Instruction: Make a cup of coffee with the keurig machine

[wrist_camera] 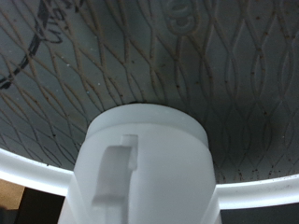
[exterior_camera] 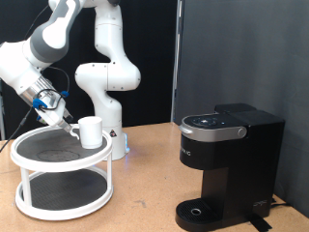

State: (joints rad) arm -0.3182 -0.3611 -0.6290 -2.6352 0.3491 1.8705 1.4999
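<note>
In the exterior view the cup stands on the upper shelf of a white two-tier round stand at that view's left, near the shelf's right-hand edge; the gripper sits just beside it on the left, low over the dark patterned mat of the shelf, but its fingertips are too small and blurred there to show whether they close on the cup or stand apart; the wrist view does not settle it, since no fingers appear in it at all. That view is filled by the cup, cut off at the frame's lower edge, with its handle facing the camera, and by the wavy-lined mat and the pale rim of the stand behind it. The keurig machine stands well apart on the wooden table at the exterior view's right, lid down.
</note>
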